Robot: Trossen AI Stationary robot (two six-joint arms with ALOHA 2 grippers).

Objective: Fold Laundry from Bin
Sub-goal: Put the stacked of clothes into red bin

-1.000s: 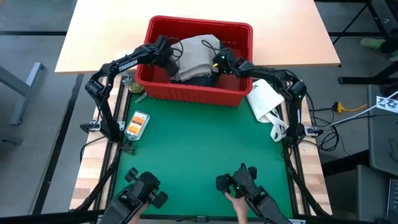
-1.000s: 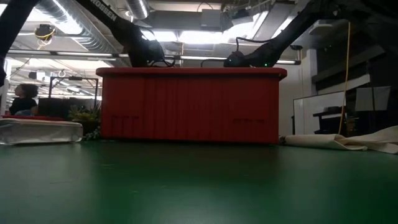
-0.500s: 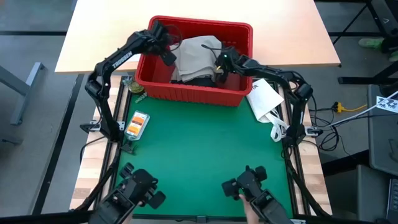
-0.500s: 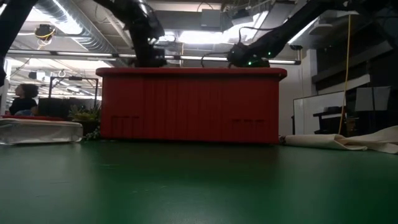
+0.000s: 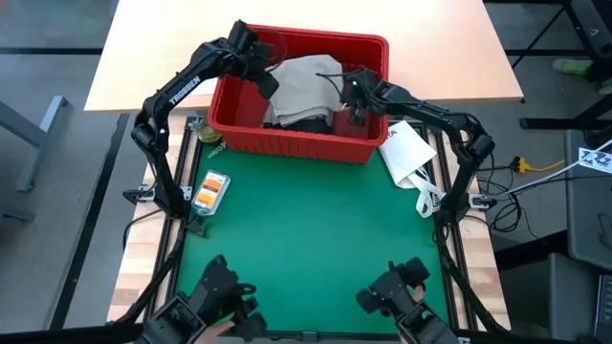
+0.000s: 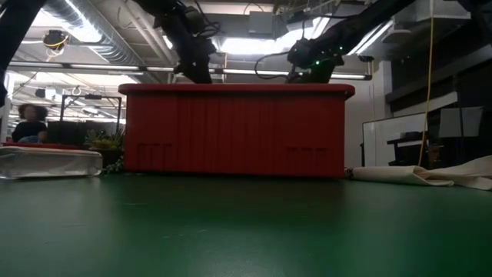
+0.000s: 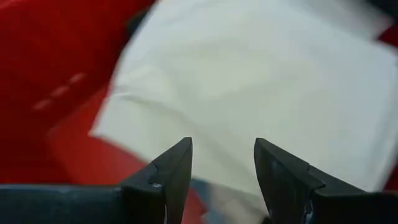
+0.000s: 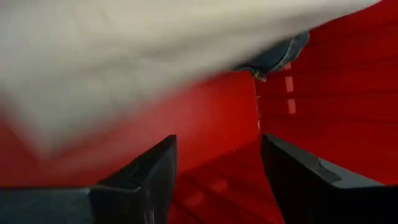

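High view: bin [image 5: 296, 143] lies long side across the worktop [image 5: 306, 239]; tan trousers [image 5: 304, 84] inside (crumpled); left gripper [image 5: 260, 72] and right gripper [image 5: 352, 103] spread, empty.

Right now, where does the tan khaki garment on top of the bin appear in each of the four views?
High view: tan khaki garment, upper centre, inside the red bin.
Low view: not visible; the bin's front wall hides it.
Left wrist view: the pale cloth filling most of the picture.
Right wrist view: the blurred pale cloth across the top.
Shared landmark: the red bin.
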